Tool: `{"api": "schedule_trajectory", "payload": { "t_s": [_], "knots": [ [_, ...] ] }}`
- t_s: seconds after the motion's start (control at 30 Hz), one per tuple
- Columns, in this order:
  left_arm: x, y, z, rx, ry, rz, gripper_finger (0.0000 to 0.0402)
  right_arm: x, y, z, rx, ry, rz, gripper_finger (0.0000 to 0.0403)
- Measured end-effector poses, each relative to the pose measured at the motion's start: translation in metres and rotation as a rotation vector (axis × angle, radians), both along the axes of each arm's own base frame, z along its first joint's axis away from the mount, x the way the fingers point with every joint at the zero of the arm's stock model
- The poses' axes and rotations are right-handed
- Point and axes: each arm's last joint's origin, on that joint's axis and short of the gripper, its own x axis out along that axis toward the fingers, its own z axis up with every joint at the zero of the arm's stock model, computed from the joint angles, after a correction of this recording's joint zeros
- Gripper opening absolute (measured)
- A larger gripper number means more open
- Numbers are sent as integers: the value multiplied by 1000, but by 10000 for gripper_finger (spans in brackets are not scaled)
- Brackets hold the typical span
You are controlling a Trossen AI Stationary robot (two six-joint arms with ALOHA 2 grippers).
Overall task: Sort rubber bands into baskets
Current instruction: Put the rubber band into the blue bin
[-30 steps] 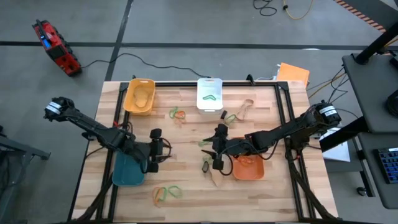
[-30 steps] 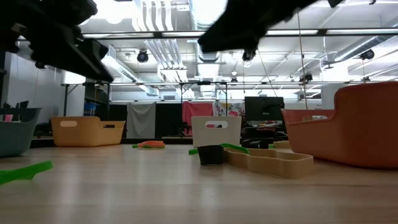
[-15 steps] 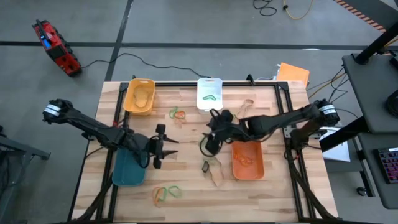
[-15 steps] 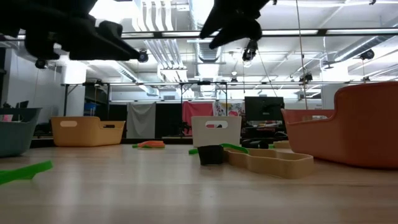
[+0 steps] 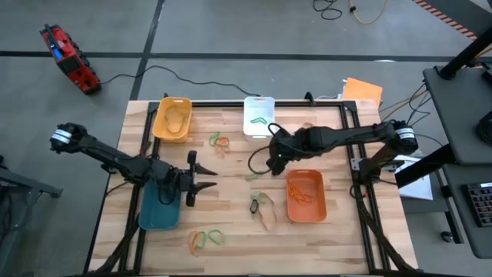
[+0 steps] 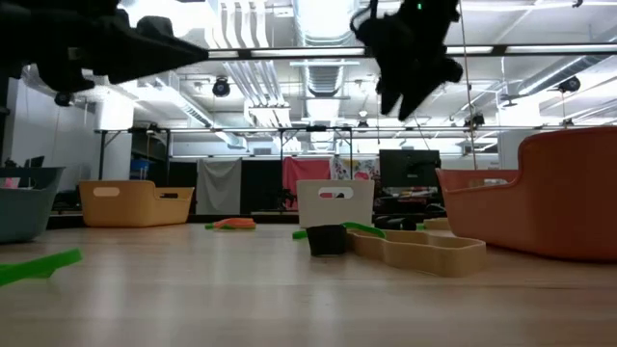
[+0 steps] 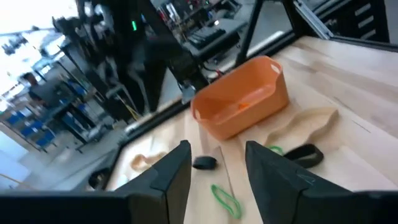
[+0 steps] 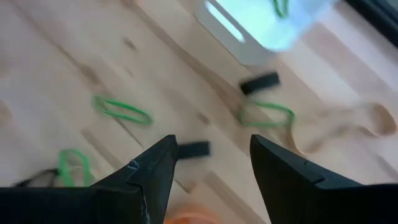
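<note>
Bands lie scattered on the table point(image 5: 338, 231): a green one point(image 8: 122, 109) below my right gripper point(image 5: 270, 160), a green-orange pair point(image 5: 219, 140) between the yellow basket point(image 5: 172, 119) and white basket point(image 5: 259, 117). The orange basket point(image 5: 306, 195) and teal basket point(image 5: 157, 206) sit nearer. My left gripper point(image 5: 201, 183) hangs beside the teal one. Both my grippers are spread and empty.

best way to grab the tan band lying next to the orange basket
Pinch the tan band from straight above, across one thin strand. It lies flat on the table as a long loop, a dark band overlapping one end; take the free end, clear of the orange basket.
</note>
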Motion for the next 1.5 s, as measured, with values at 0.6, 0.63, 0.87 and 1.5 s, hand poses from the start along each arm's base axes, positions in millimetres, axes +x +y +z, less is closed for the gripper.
{"api": "schedule_trajectory", "payload": {
  "t_s": [0.6, 0.63, 0.87, 1.5],
  "knots": [
    [-1, 3, -9, 18, 58, 59, 129, -6, -55, -5, 47, 13, -108, 100],
    [-1, 3, -10, 18, 60, 59, 129, -6, -54, -5, 47, 13, -106, 92],
    [0, 3, -11, 9, 67, 60, 129, -5, -58, 13, -59, 6, -18, 37],
    [0, 3, -10, 2, 56, 63, 129, 11, -96, 86, -687, -312, -201, 9]
  ]
}}
